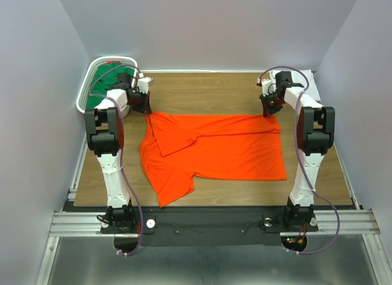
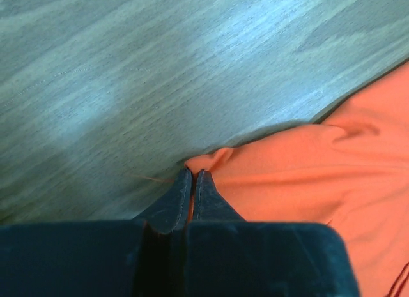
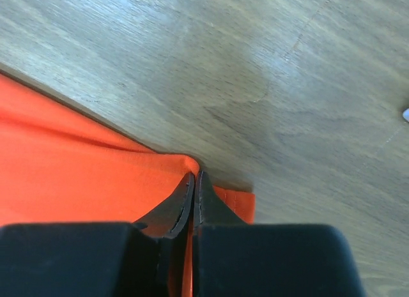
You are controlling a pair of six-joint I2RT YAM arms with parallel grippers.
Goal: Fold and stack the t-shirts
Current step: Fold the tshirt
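Note:
The orange-red t-shirt (image 1: 214,147) lies partly folded across the middle of the wooden table. My left gripper (image 1: 142,105) is shut on its far left corner (image 2: 211,159), the jaws pinched on a fold of orange cloth. My right gripper (image 1: 269,108) is shut on its far right corner (image 3: 185,161), cloth showing between the jaws. A dark green t-shirt (image 1: 101,92) lies in the white mesh basket (image 1: 86,83) at the far left. A white t-shirt (image 1: 309,83) lies at the far right behind the right arm, mostly hidden.
The wooden table (image 1: 208,89) is bare beyond the shirt's far edge. Grey walls close in on three sides. A metal rail (image 1: 208,222) with both arm bases runs along the near edge.

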